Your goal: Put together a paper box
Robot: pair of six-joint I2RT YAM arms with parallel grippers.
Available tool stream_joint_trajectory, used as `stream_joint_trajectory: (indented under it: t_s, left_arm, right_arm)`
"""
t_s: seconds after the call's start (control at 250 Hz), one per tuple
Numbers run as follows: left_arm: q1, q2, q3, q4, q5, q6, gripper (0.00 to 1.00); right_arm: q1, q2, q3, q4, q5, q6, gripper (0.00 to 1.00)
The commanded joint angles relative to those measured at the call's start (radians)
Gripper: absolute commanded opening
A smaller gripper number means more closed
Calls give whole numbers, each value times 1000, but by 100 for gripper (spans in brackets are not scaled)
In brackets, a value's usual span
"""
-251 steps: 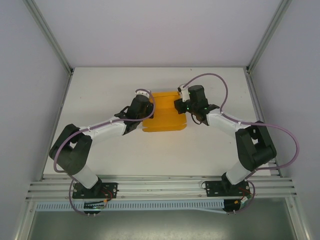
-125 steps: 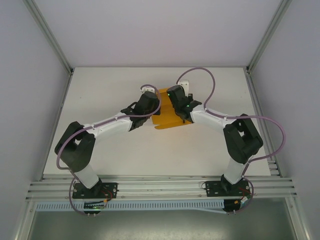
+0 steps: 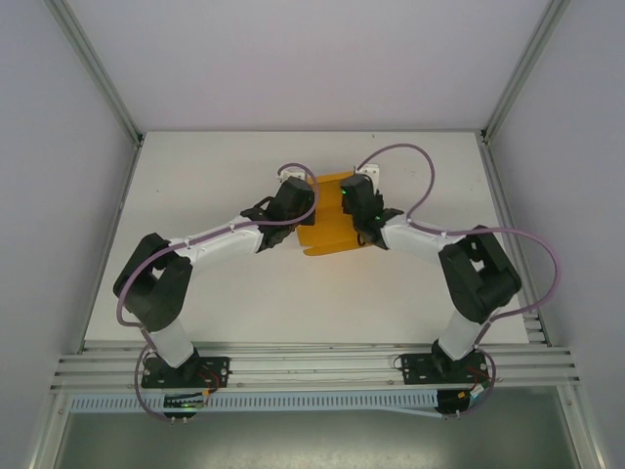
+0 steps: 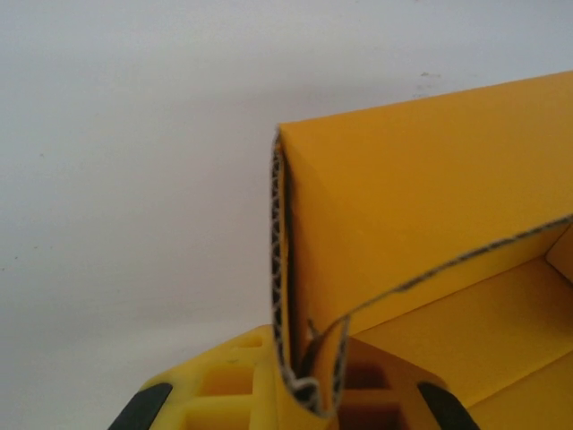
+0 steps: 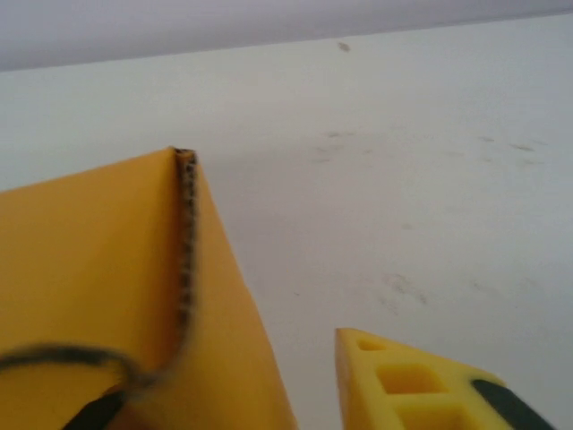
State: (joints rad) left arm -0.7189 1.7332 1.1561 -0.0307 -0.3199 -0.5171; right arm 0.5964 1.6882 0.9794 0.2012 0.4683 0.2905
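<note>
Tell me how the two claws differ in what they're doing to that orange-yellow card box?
The left gripper is shut on the paper box, pinching a doubled-over wall. The right gripper stands open, with bare table showing between one finger and the card. The left gripper works the box's left side, the right gripper its right side. Both have yellow fingers and stay apart, with card between them.
</note>
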Motion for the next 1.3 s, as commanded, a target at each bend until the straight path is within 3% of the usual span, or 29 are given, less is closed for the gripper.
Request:
stream_joint_trajectory:
  t_s: [0.0, 0.052, 0.104, 0.224, 0.352, 0.508, 0.612, 0.708, 0.907, 1.059, 1.295]
  left_arm:
    - [33, -4, 7, -67, -86, -2, 0]
    - [32, -6, 7, -52, -77, 14, 0]
    - [33, -10, 3, -36, -64, 29, 0]
    - [33, -13, 10, -24, -53, 73, 0]
    - [37, -42, -18, 23, -6, 137, 0]
    - [58, -79, -8, 16, 247, 405, 0]
    - [64, -51, 106, -211, 326, 710, 0]
    - [62, -32, 191, -502, 499, 1000, 0]
    - [56, 177, 437, -860, 454, 1135, 0]
    - [25, 313, 503, -900, 326, 1195, 0]
    - [2, 459, 582, -924, 258, 1222, 0]
  right_arm:
    - [-107, -89, -113, 306, -402, -77, 43]
    - [-135, -116, -136, 347, -598, -64, 62]
    - [-155, -146, -144, 344, -740, -47, 71]
    - [-157, -237, -149, 255, -906, -82, 99]
    - [-160, -358, -175, 155, -878, -101, 99]
    - [-177, -514, -203, -22, -649, -114, 99]
    - [-211, -593, -187, -211, -551, -121, 99]
    - [-246, -657, -179, -347, -508, -134, 99]
    - [-295, -731, -189, -489, -464, -152, 99]
    - [-315, -731, -189, -522, -467, -154, 99]
    - [-335, -718, -200, -522, -483, -159, 99]
